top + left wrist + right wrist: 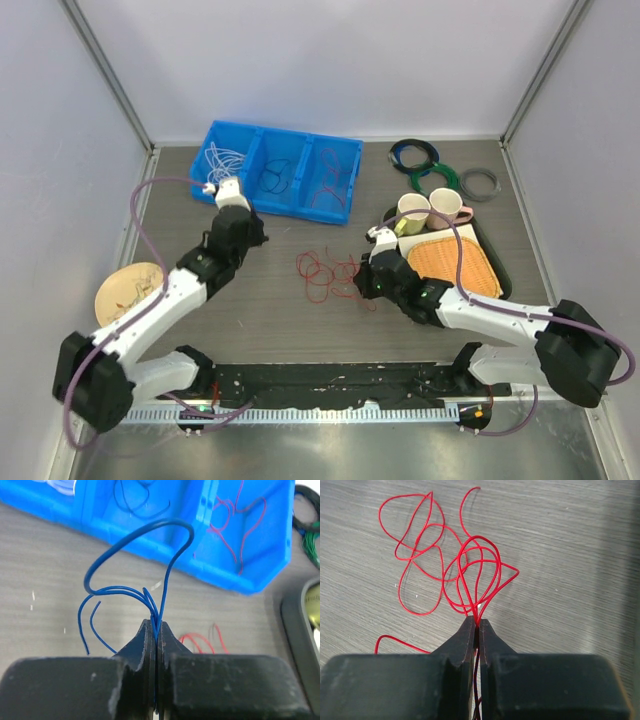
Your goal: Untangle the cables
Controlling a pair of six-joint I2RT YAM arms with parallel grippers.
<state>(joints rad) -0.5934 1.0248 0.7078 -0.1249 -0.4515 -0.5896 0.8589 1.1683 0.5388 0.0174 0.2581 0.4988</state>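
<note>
My left gripper [156, 625] is shut on a dark blue cable [175, 521], whose loops arch up from the jaws in front of a blue bin [225, 575]. From above, the left gripper [243, 238] hangs just before that bin [345, 185]. My right gripper [477, 622] is shut on a red cable [472, 609], and the rest of this cable lies in loose loops on the table. In the top view the right gripper [365, 285] sits at the right edge of the red tangle [322, 268]. The bin holds white cables [222, 160], a dark one and red ones in separate compartments.
A dark tray [490, 245] at the right carries two cups [413, 210] and an orange mat [455, 265]. Green, black and grey coiled rings [430, 170] lie at the back right. A wooden plate [128, 290] rests at the left edge, under the left arm.
</note>
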